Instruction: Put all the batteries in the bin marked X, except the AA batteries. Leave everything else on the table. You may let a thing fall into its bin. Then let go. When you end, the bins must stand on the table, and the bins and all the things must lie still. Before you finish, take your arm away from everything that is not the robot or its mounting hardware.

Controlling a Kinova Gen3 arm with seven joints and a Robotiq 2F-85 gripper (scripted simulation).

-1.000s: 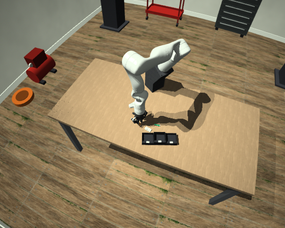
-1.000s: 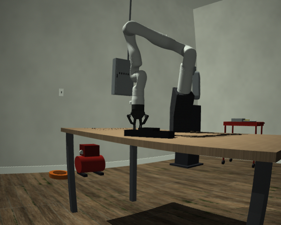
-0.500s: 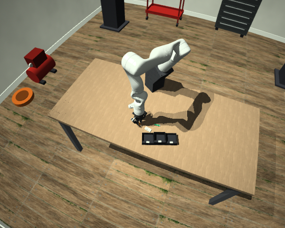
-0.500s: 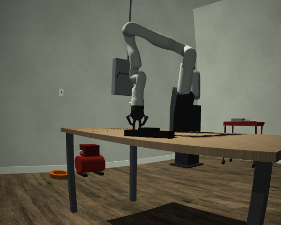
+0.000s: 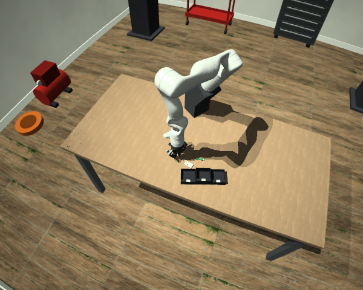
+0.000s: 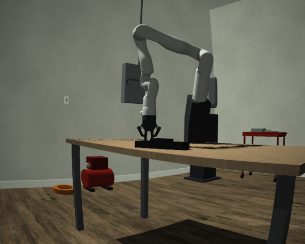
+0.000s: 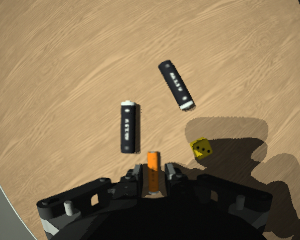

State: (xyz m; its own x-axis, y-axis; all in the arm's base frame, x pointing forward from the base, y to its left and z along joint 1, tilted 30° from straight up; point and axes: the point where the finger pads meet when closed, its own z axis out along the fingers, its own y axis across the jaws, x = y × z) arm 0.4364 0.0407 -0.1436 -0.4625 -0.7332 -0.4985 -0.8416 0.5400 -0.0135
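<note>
My gripper [image 5: 175, 156] [image 6: 148, 139] [image 7: 153, 173] is partly open, low over the table, with its fingers on either side of a small orange cylinder [image 7: 153, 166], which looks like a battery. Gaps show beside it. Two black batteries with white ends lie on the table in the wrist view, one upright in the picture [image 7: 128, 127] and one slanted [image 7: 175, 84]; their print is too blurred to read. A row of three black bins [image 5: 182, 177] [image 6: 161, 145] stands on the table. Their white labels are too small to read, so I cannot tell which is X.
A yellow die [image 7: 201, 148] lies right of the fingers in the wrist view. A white tile with dark dots [image 5: 188, 164] and a thin green piece [image 5: 200, 159] lie between the gripper and the bins. The middle bin stands slightly taller.
</note>
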